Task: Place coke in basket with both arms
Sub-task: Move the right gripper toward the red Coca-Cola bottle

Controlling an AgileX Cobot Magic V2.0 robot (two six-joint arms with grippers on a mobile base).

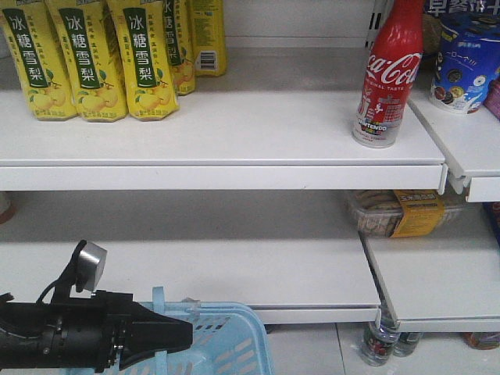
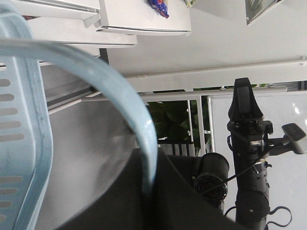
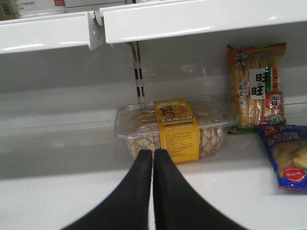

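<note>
Upper shelf (image 1: 234,133): bare surface runs from 9 o'clock of the coke (image 1: 388,74) to the yellow cartons (image 1: 86,58). Its 6 o'clock front approach is open. The blue snack tub (image 1: 467,62) stands near at 3 o'clock. The basket (image 1: 226,311) sits lower, at 7 o'clock

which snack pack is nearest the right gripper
The clear box with the yellow label, straight ahead of the right gripper; the orange bag and blue bag sit aside.

Right gripper (image 3: 153,153) pinched closed (empty) — left gripper (image 2: 147,189) clamps the basket handle (image 2: 120,91).
</note>
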